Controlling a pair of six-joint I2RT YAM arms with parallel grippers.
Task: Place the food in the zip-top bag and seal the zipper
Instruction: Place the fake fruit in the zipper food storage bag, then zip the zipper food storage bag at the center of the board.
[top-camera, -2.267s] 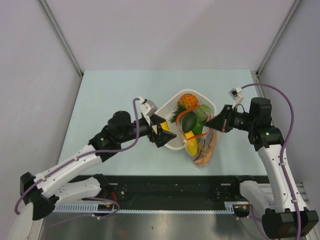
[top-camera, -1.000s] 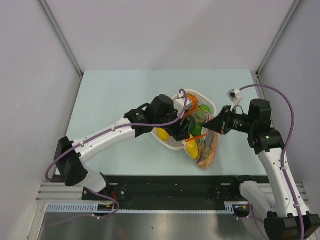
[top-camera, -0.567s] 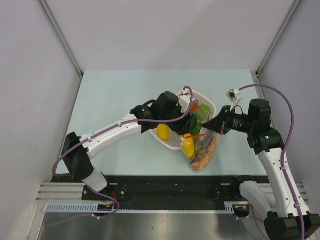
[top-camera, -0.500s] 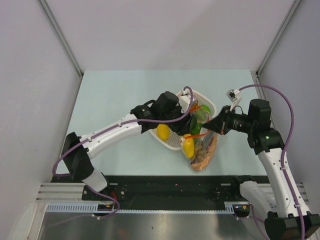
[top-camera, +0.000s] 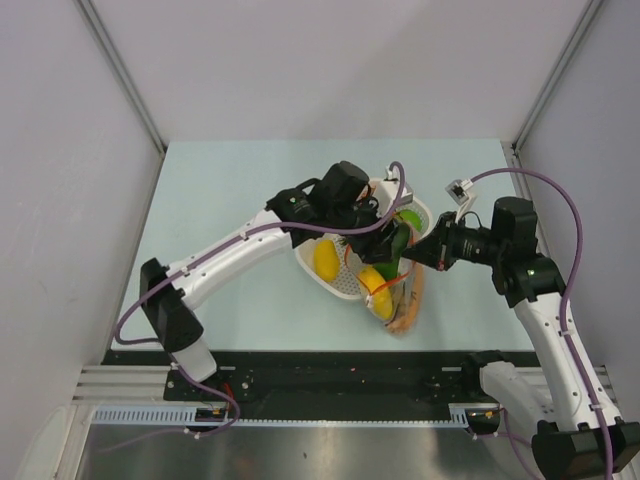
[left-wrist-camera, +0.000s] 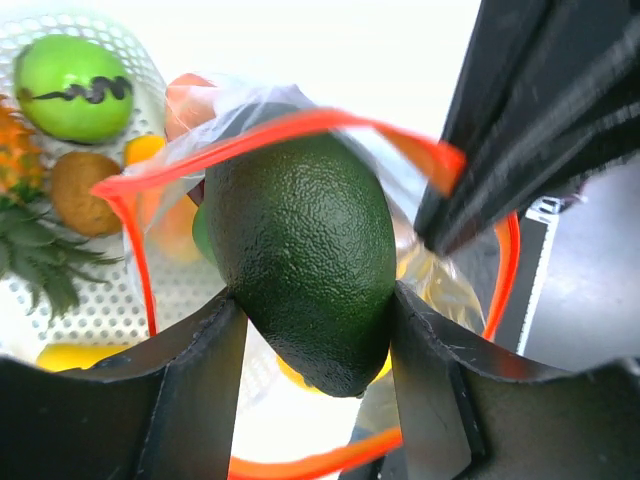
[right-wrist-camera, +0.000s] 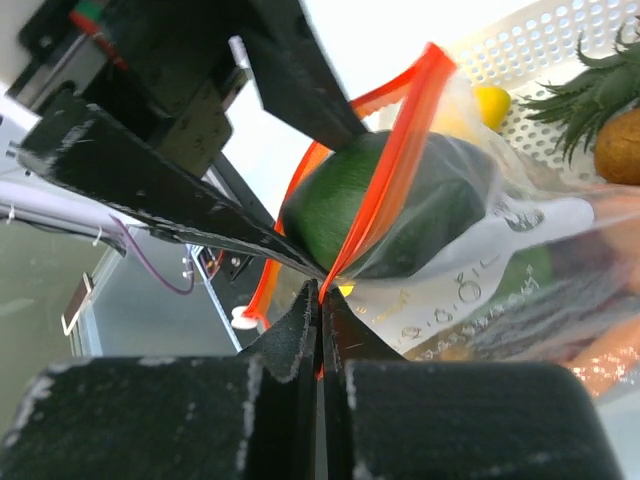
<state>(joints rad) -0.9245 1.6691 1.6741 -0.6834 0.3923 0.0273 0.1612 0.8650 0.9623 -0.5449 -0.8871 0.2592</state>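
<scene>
Two arms are brought together over a white perforated basket (top-camera: 338, 287) on the pale green table (top-camera: 220, 190). At the left of the basket a yellow lemon (top-camera: 325, 258) is seen lying on the mesh. In the left wrist view a light green fruit (left-wrist-camera: 72, 75) with a dark squiggle, a brown kiwi (left-wrist-camera: 85, 190) and the leaves of a small pineapple (left-wrist-camera: 40, 260) are also found in the basket, close together.

The left gripper (top-camera: 388, 240) is reached across the basket from the left. A dark green avocado (left-wrist-camera: 305, 250) is clamped between its jaws, which are kept apart only by the fruit's width. The avocado is set in the mouth of the zip-top bag (top-camera: 398, 300): the red-orange zipper (right-wrist-camera: 398, 135) is looped around it, and clear plastic is draped over its upper part. A yellow piece (top-camera: 374, 282) is seen through the plastic below the avocado. The bag's lower end is laid on the table just beside the basket's near right edge, where its contents are too blurred to be told.

To the right, the right gripper (top-camera: 424, 254) is pointed at the bag. Its jaws are pressed fully together on the zipper strip, which is pinched at one side of the mouth.
</scene>
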